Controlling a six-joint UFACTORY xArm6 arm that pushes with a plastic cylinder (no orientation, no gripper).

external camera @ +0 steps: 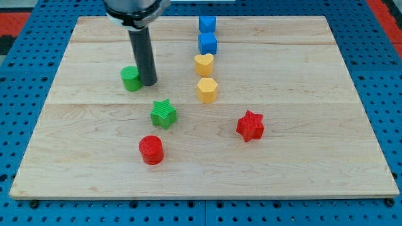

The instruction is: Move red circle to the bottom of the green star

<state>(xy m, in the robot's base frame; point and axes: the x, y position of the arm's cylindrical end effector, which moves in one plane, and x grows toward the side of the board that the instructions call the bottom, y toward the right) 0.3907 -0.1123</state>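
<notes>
Wooden board [301,157], red circle [151,150] below green star [163,113], my tip [149,83] apart

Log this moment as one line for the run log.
tip: beside green circle, on its right | red circle: below-left of green star, apart | task: nearly placed

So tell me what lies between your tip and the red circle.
In the camera view, the green star sits roughly between my tip and the red circle, slightly to the view's right of that line; otherwise bare board.

Single view: high, angled down from board's [352,125] bottom edge, whole board framed
</notes>
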